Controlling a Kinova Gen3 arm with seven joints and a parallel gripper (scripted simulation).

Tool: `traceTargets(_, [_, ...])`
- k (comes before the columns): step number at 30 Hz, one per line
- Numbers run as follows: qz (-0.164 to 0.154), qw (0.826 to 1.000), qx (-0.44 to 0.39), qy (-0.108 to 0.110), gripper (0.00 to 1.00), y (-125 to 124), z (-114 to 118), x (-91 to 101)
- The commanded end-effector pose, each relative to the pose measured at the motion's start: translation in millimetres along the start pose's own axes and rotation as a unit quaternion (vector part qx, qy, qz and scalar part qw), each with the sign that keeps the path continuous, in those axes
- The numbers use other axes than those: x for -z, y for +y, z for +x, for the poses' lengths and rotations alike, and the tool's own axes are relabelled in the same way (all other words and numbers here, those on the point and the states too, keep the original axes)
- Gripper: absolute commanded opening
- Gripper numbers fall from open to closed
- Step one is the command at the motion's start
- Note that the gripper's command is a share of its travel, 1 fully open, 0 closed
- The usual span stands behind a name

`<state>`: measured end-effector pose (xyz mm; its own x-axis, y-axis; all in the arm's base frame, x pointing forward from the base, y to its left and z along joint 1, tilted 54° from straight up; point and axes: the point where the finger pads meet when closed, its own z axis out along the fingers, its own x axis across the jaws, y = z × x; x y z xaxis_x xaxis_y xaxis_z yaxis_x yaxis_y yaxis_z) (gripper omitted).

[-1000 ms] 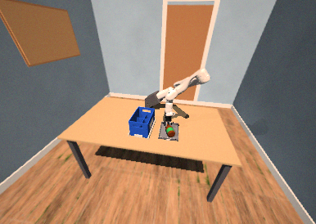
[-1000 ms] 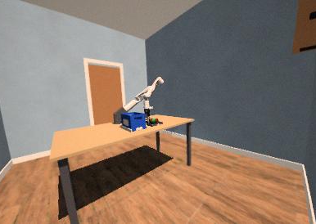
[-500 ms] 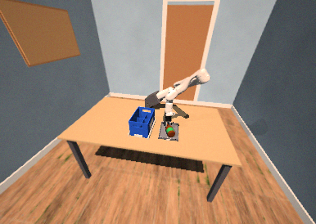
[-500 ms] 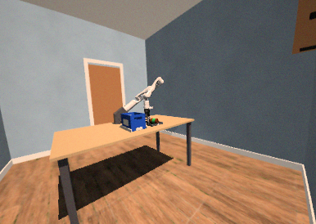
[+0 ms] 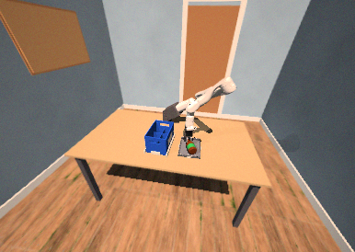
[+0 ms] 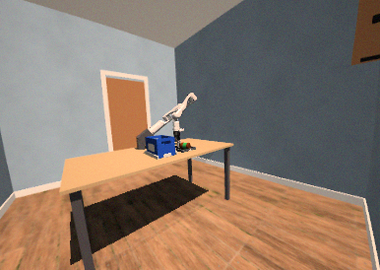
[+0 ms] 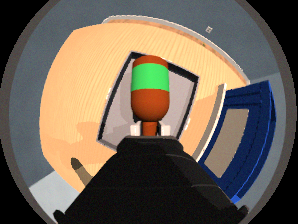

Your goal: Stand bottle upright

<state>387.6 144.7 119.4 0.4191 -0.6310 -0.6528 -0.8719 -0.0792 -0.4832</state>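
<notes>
A brown bottle [image 5: 190, 148] [image 6: 184, 145] [image 7: 149, 96] with a green band lies on its side over the grey tray [image 5: 197, 147] [image 7: 120, 123]. My gripper [image 5: 188, 137] [image 7: 149, 125] is shut on the bottle's neck end, low over the tray. In the wrist view the bottle points away from the gripper body, and the white fingertips show on either side of its neck. The blue crate [image 5: 159, 136] [image 6: 160, 146] [image 7: 249, 129] stands just left of the tray in the top view.
The wooden table [image 5: 114, 138] [image 6: 108, 163] holds the crate and the tray near its middle. The arm's base [image 5: 173, 111] stands behind them at the table's back edge. Walls and a door stand beyond the table.
</notes>
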Motion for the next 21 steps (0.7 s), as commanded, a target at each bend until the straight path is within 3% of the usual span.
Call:
traceTargets(1, [0.001,1.000,0.000,0.001,0.00,-0.6,0.4,0.5])
traceTargets(21, [0.001,1.000,0.000,0.001,0.00,-0.6,0.4,3.3])
